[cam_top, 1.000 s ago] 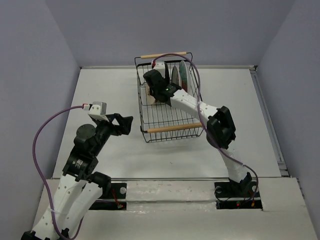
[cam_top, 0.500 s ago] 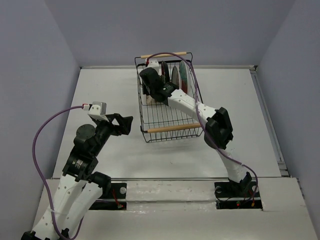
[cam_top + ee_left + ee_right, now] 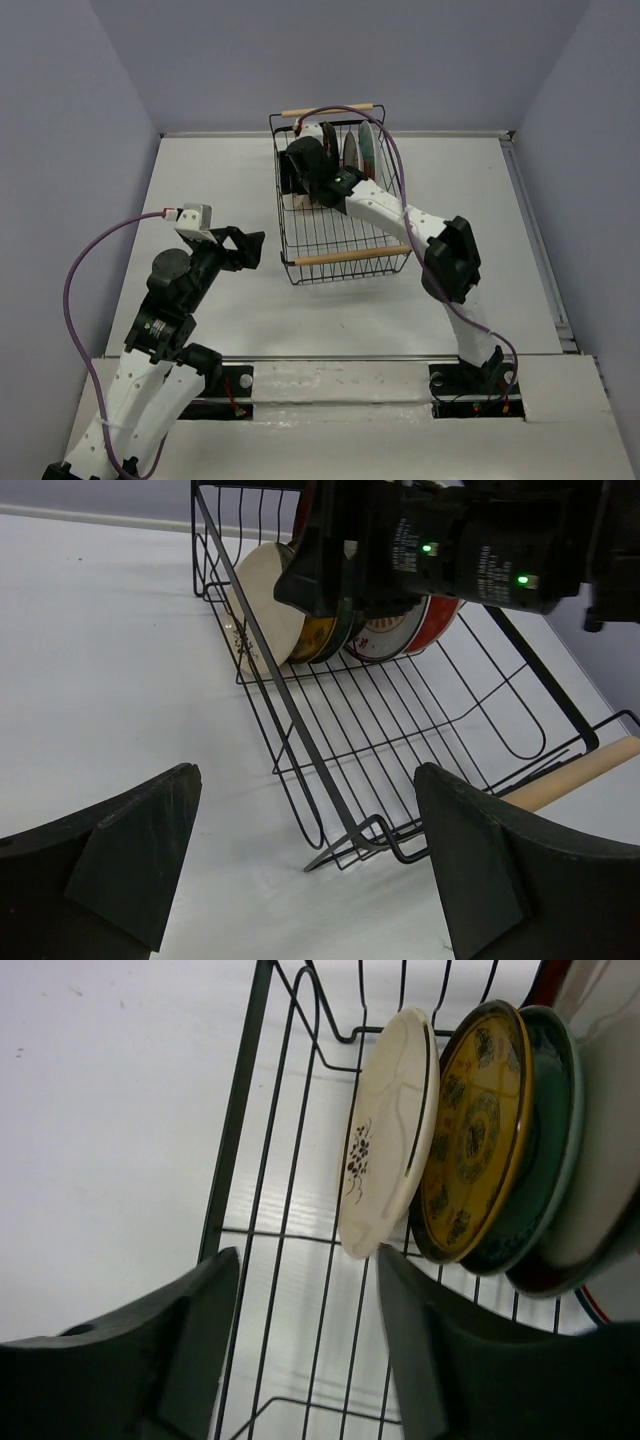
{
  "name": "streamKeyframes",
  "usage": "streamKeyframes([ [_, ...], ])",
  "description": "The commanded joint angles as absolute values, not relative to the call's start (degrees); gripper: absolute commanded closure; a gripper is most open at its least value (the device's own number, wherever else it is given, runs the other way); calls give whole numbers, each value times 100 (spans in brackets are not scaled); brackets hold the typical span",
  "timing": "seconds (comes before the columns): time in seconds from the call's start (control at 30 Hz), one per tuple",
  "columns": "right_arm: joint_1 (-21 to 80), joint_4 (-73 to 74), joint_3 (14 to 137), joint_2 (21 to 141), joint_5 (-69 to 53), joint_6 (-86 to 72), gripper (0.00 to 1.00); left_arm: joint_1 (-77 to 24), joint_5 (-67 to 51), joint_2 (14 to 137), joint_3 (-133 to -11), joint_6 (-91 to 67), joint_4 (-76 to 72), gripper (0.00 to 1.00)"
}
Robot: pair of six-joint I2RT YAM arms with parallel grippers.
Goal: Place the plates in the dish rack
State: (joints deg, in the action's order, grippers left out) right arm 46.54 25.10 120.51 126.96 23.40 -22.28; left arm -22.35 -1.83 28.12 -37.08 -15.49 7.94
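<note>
The dish rack [image 3: 350, 256], a black wire basket with wooden handles, stands at the table's back middle. Several plates stand on edge at its far end. In the right wrist view they are a cream plate with a dark mark [image 3: 392, 1130], a yellow-brown plate [image 3: 475, 1130], a teal plate [image 3: 545, 1160] and a dark-red-rimmed plate [image 3: 600, 1180]. My right gripper [image 3: 305, 1290] is inside the rack [image 3: 235, 1130], open, with the cream plate's lower edge between its fingers. Its right fingertip [image 3: 400, 1270] is just under the cream plate's edge. My left gripper [image 3: 307, 800] hangs open over the table, left of the rack's near corner [image 3: 340, 840].
The right arm's black wrist [image 3: 450, 550] covers the tops of the plates in the left wrist view. The rack's near wooden handle [image 3: 580, 770] lies to the right of the left gripper [image 3: 245, 248]. Grey-blue walls ring the table [image 3: 200, 180].
The right gripper's jaws have opened inside the rack at the cream plate, and the right arm's elbow has swung a little to the right. The left arm has not moved.
</note>
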Motion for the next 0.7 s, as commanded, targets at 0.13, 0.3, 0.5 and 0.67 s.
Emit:
streamKeyframes([
  [0.13,4693,1205,9452,9504,1828,-2162,4,-2162,-62,2593,-3744,-1433,484,1],
  [0.3,4693,677,7248,6933,2389,-2180,0,-2162,-62,2391,-3700,-1433,413,1],
  [0.5,4693,738,5618,4433,2918,-2206,0,-2162,-62,2329,-3656,-1441,325,1],
  [0.67,4693,703,4467,2956,3488,-2513,0,-2162,-123,2276,-3595,-1468,202,1],
])
